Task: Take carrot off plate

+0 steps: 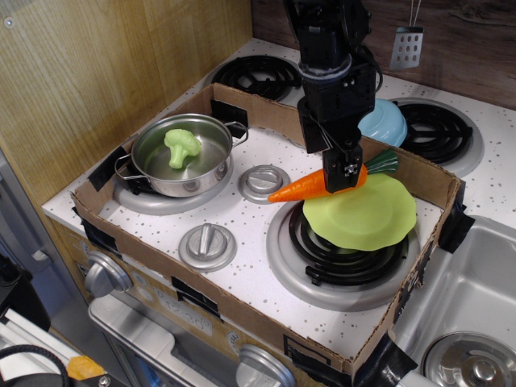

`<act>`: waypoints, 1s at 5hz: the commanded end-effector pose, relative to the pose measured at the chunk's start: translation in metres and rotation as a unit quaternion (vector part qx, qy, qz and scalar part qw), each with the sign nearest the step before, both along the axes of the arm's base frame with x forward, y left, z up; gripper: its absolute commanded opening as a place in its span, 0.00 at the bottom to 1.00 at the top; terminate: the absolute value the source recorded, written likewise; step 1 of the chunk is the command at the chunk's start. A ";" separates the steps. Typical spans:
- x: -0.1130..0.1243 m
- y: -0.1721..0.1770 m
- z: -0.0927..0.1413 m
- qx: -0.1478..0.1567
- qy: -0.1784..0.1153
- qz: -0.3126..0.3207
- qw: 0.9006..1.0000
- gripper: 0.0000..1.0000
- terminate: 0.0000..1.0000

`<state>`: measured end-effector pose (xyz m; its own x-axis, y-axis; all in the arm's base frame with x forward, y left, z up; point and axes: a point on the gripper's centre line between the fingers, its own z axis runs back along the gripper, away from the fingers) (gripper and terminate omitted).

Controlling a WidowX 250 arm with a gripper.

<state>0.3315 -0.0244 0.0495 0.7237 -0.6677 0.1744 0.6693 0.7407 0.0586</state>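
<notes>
The orange carrot [302, 187] lies across the far-left rim of the lime-green plate [363, 216], its point sticking out left over the stove top and its dark green top [385, 161] to the right. The plate rests on the front right burner. My black gripper [344, 179] has come straight down over the thick part of the carrot and its fingers cover that part. Whether the fingers are pressed on the carrot does not show from this angle.
A steel pot [181, 156] holding light green toy broccoli [182, 146] sits on the left burner. A light blue bowl [384, 122] stands behind the cardboard wall [419, 179]. Silver knobs [262, 181] lie on the stove top. A sink [472, 306] is at the right.
</notes>
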 end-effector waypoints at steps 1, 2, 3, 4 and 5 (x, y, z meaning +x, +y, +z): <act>0.007 -0.004 -0.009 -0.015 -0.025 -0.007 1.000 1.00 0.00; 0.012 -0.005 -0.015 -0.023 -0.027 -0.007 0.999 1.00 0.00; 0.021 -0.007 -0.008 -0.022 -0.018 0.000 1.000 1.00 0.00; 0.025 -0.009 -0.004 -0.019 -0.003 -0.005 1.000 0.00 0.00; 0.025 -0.009 0.001 -0.013 0.002 -0.006 1.000 0.00 0.00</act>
<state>0.3491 -0.0297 0.0333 0.7274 -0.6716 0.1406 0.6790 0.7341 -0.0065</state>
